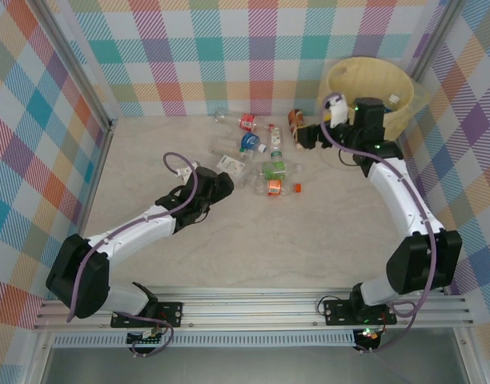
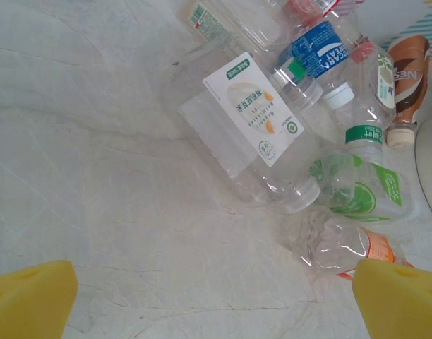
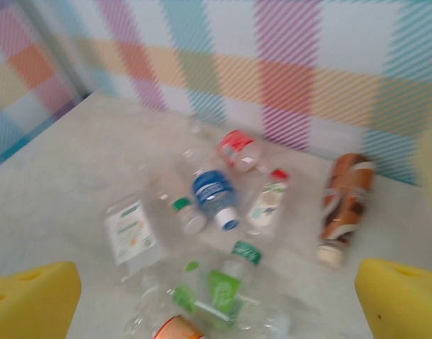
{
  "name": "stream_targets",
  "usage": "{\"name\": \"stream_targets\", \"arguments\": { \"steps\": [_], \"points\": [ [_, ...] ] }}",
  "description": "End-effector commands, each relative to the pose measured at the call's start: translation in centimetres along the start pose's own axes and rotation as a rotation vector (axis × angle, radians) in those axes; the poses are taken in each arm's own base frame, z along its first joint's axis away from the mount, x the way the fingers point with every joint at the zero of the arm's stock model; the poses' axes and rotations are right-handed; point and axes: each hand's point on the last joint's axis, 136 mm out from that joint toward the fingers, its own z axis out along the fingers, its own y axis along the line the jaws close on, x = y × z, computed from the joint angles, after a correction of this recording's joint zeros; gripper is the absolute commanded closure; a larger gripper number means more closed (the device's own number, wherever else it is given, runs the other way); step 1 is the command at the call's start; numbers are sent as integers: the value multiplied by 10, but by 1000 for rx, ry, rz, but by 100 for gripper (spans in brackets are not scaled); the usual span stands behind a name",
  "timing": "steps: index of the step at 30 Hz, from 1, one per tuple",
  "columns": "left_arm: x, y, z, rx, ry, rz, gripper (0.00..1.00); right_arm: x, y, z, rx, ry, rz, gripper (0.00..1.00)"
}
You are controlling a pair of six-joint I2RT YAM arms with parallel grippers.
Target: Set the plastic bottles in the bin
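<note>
Little looked done: the bottles [image 1: 257, 152] lay in a loose heap on the table [image 1: 309, 240] toward the middle of its far edge, none lifted; the bin [image 1: 353, 76] stood in the far right corner, and whether the pale thing [image 1: 393, 100] inside it was a bottle I could not tell; the left tool [image 2: 216, 307] hovered spread wide and empty just short of the heap, nearest a white-label bottle [image 2: 255, 116] and an orange-label bottle [image 2: 354, 247]; the right tool [image 1: 306, 138] hung released too, holding nothing, between heap and bin, close to a brown bottle [image 1: 294, 120]; by my reckoning nearly the whole job remained, each bottle to be gripped, carried to the corner and dropped in.
</note>
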Motion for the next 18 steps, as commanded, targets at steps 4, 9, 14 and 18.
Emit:
{"name": "stream_targets", "arguments": {
  "steps": [4,9,14,18],
  "points": [
    [-7,4,2,-48,-12,-50,0,59,71,27,-306,168,-257,0],
    [-7,5,3,-60,-7,-64,0,117,95,52,-453,333,-373,0],
    [-8,8,1,-77,-13,-69,0,153,88,81,-421,477,-448,0],
    [-9,10,1,-82,-13,-69,0,188,79,100,-403,604,-554,0]
  ]
}}
